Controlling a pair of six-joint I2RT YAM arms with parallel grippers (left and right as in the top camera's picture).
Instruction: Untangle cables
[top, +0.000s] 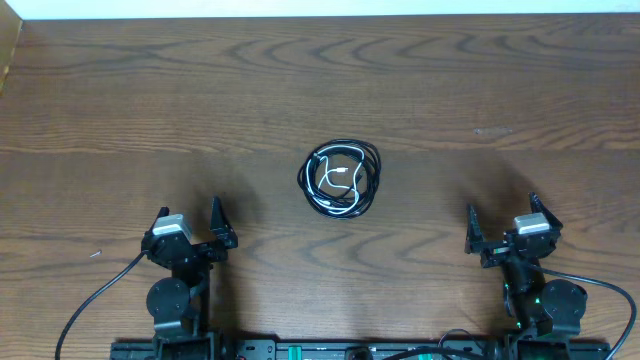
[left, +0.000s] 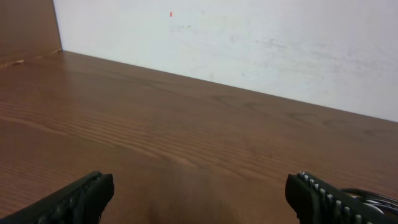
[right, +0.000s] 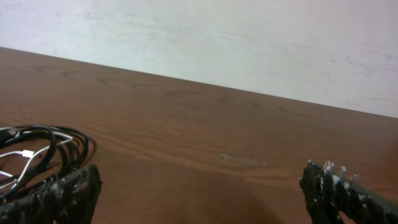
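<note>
A long black cable (top: 340, 179) lies coiled in a small round bundle at the table's middle, with a shorter white cable (top: 343, 180) tangled inside the coil. The bundle also shows at the left edge of the right wrist view (right: 37, 152), and a bit of black cord shows at the right edge of the left wrist view (left: 373, 198). My left gripper (top: 190, 222) is open and empty at the front left, well short of the bundle. My right gripper (top: 503, 222) is open and empty at the front right.
The wooden table (top: 150, 100) stretches to a white wall at the back. A raised wooden edge (left: 25, 31) stands at the far left. Thick black arm wires (top: 90, 300) trail off both bases at the front.
</note>
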